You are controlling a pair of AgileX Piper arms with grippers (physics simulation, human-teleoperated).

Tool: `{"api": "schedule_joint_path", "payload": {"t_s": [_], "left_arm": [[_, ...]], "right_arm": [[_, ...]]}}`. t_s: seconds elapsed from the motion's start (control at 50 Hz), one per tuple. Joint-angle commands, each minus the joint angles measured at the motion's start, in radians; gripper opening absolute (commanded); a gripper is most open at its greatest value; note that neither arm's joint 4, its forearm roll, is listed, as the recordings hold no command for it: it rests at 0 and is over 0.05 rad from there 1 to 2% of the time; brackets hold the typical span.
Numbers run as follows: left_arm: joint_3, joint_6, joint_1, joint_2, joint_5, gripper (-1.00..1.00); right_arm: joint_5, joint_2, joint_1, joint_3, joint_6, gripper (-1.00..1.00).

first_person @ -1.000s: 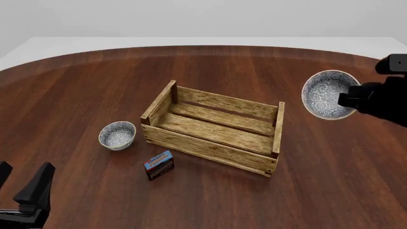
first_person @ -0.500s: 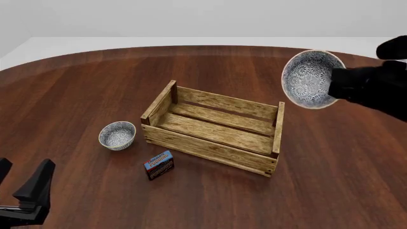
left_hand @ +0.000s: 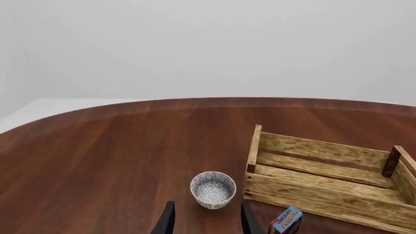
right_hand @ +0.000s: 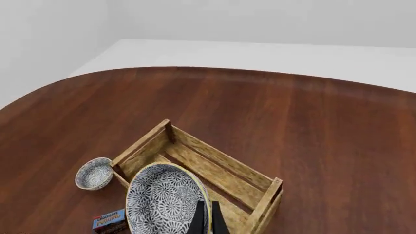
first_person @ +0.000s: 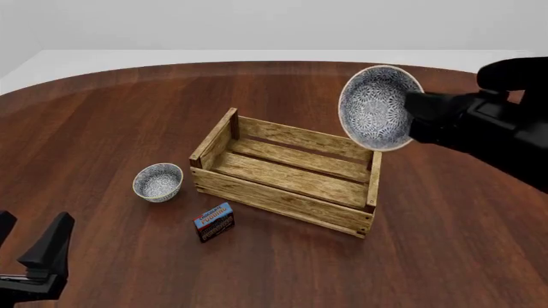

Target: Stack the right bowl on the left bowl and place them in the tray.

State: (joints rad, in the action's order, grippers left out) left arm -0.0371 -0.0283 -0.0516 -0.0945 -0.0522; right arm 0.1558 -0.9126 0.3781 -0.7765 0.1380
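The right bowl (first_person: 378,107), white with a blue-grey pattern, hangs tilted in the air above the far right corner of the tray (first_person: 287,172), its inside facing the camera. My right gripper (first_person: 417,117) is shut on its rim; in the right wrist view the fingers (right_hand: 206,219) pinch the right bowl (right_hand: 163,202). The left bowl (first_person: 158,181) stands upright on the table left of the tray, also seen as the left bowl (left_hand: 213,189) in the left wrist view. My left gripper (first_person: 30,247) stands open near the front left edge, apart from it.
A small red-and-blue box (first_person: 214,221) lies in front of the tray's left end, near the left bowl. The tray is a wooden slatted crate with nothing inside. The round brown table (first_person: 102,115) extends around it.
My right gripper has carried the right bowl up and leftward, from beside the tray's right end to above its far right corner. The left arm has stayed put.
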Motion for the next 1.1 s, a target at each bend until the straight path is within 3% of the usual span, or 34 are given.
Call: {"api": "schedule_joint_path", "payload": {"t_s": [0.02,0.34,0.56,0.82,1.1], "left_arm": [[-0.004,-0.009,-0.008,-0.008,-0.011,1.0],[-0.068,-0.018,-0.054,-0.098,-0.063,1.0],[-0.158,0.009,-0.193,-0.22,-0.12,1.0],[-0.289,0.06,-0.312,-0.361,-0.16,1.0],[-0.417,0.069,-0.43,-0.48,-0.187,1.0]], "right_arm": [[-0.033,0.012,0.047,-0.005,0.025,-1.0],[-0.072,-0.033,0.073,0.002,0.031,-1.0],[-0.085,-0.054,0.083,0.005,0.031,-1.0],[-0.091,-0.067,0.09,0.006,0.027,-1.0],[-0.095,-0.076,0.092,0.007,0.033,-1.0]]}}
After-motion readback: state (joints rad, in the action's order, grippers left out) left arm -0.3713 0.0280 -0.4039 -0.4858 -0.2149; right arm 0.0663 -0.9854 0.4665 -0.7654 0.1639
